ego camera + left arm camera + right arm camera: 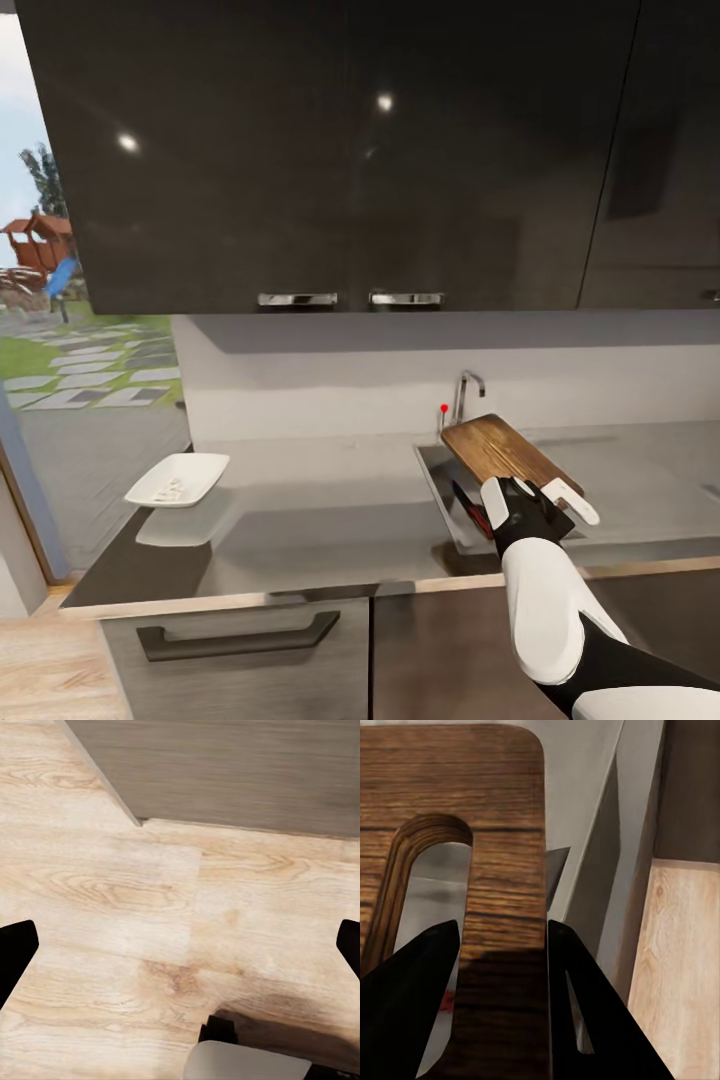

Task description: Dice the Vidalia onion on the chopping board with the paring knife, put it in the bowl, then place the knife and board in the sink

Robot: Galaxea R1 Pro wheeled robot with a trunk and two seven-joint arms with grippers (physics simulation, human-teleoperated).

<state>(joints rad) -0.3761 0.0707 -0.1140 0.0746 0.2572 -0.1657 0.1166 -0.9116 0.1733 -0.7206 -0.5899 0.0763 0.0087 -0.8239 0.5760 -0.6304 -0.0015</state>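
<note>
Right gripper (540,505) is extended over the sink (437,490) — chopping board (505,450) clamped by its handle edge, tilted. Left fingers (15,952) are spread wide above wooden floor (112,892) — seen by left wrist alone.

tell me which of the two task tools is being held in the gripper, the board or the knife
The chopping board: the right gripper is clamped on its edge beside the handle slot, holding it tilted over the sink. The red-handled paring knife lies down in the basin.

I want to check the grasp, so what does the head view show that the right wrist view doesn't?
Head view alone: the bowl with diced pieces on the countertop, the tap, the wall cabinets.

Right wrist view alone: the chopping board's handle slot, and the right gripper jaws closed on the edge beside it.

Both: the chopping board held over the sink, the paring knife below.
</note>
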